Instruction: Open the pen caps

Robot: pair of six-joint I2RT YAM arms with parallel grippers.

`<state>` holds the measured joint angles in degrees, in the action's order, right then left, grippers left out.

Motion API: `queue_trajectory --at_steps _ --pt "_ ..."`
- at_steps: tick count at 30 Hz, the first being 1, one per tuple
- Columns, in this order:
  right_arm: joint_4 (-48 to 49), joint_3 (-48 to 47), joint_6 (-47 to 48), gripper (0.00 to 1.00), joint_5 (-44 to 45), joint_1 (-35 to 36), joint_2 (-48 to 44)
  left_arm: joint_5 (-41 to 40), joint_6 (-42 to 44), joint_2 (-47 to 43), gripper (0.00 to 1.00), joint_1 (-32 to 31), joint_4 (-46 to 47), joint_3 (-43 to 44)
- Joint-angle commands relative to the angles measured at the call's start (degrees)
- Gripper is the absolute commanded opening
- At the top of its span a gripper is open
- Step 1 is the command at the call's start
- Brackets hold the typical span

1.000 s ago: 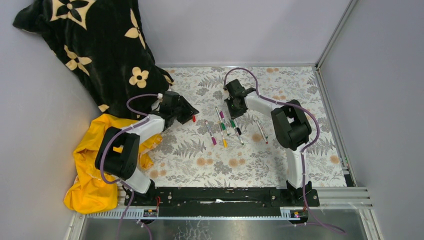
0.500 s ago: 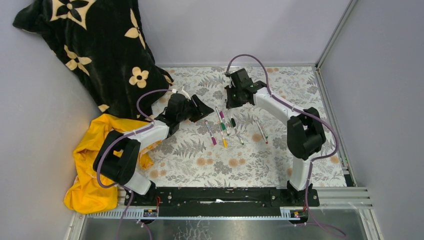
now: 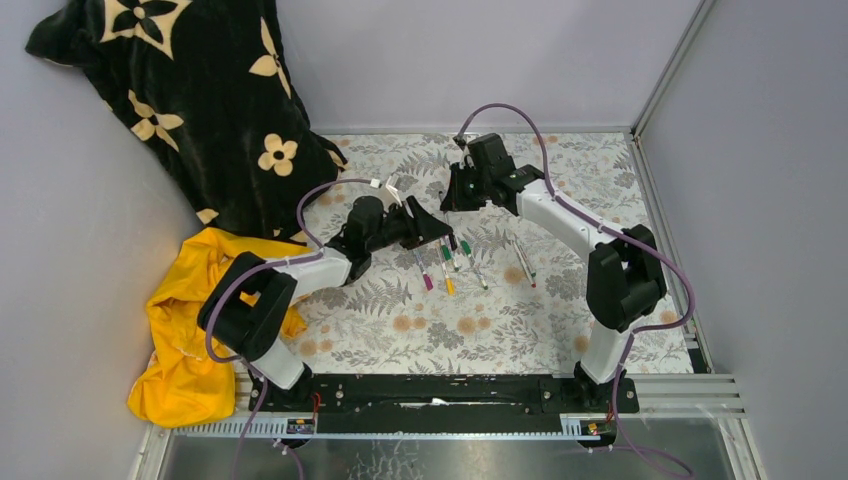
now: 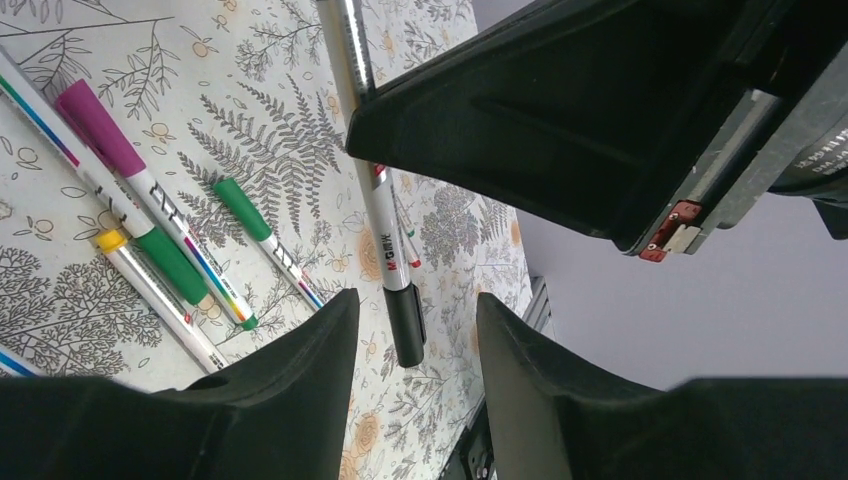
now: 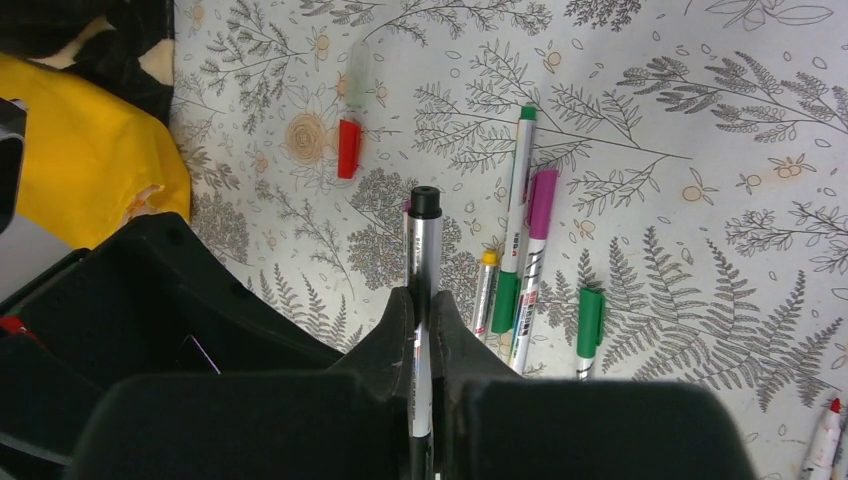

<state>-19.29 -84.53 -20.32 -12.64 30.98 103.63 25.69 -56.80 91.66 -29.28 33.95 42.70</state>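
While the right gripper (image 5: 422, 305) is clamped tight on the pale grey barrel of the black-capped pen (image 5: 422, 250), the left gripper (image 4: 415, 300) faces it with its jaws spread apart. From the left wrist, the black cap (image 4: 405, 325) hangs in the gap between the two left fingers (image 4: 300, 360). Space shows on either side, so neither finger touches it.

From the right wrist, the barrel runs straight out from between the closed right fingers (image 5: 395, 330), with the black tail plug at its far tip. The dark body of the left gripper sits close on their left. From overhead, the two grippers meet nose to nose above the floral table (image 3: 420, 330).

The other pens lie flat on the table below the grippers:
- A yellow-ended pen (image 5: 486, 285) lies just right of the right gripper's fingertips.
- A green-capped pen (image 5: 512, 240) is next to it.
- A magenta-capped pen (image 5: 540, 215) lies pressed alongside the green-capped one.
- A second green-capped pen (image 5: 589, 310) lies a little further right, apart from the rest.
- A red-tipped pen (image 5: 826, 428) shows only partly at the far right edge of that view.

A loose red cap (image 5: 348, 148) lies alone beyond the held pen's tip and to its left, well apart from the row.
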Motion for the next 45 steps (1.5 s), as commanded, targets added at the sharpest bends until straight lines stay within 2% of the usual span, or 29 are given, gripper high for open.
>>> queue_trajectory --at_steps 1,22,36,43,45 --pt "3.68 0.63 -2.53 0.0 -2.93 0.43 -3.24 3.66 -1.78 0.77 0.53 -0.69 9.28 -1.29" --pt "6.12 0.88 -5.15 0.0 -4.84 0.39 -3.54 6.68 -3.51 3.32 0.5 -1.57 16.0 -3.6" --pt "7.59 3.35 -6.23 0.0 -5.07 0.39 -5.13 8.38 -5.43 5.47 0.23 -1.57 22.27 -4.81" --pt "8.39 6.55 -6.01 0.0 -4.25 0.06 -7.22 10.94 -3.72 5.29 0.07 -1.51 22.14 -3.96" --pt "9.2 7.88 -6.0 0.05 -4.87 -0.04 -7.74 11.82 -2.9 5.41 0.04 -1.57 21.17 -3.43"
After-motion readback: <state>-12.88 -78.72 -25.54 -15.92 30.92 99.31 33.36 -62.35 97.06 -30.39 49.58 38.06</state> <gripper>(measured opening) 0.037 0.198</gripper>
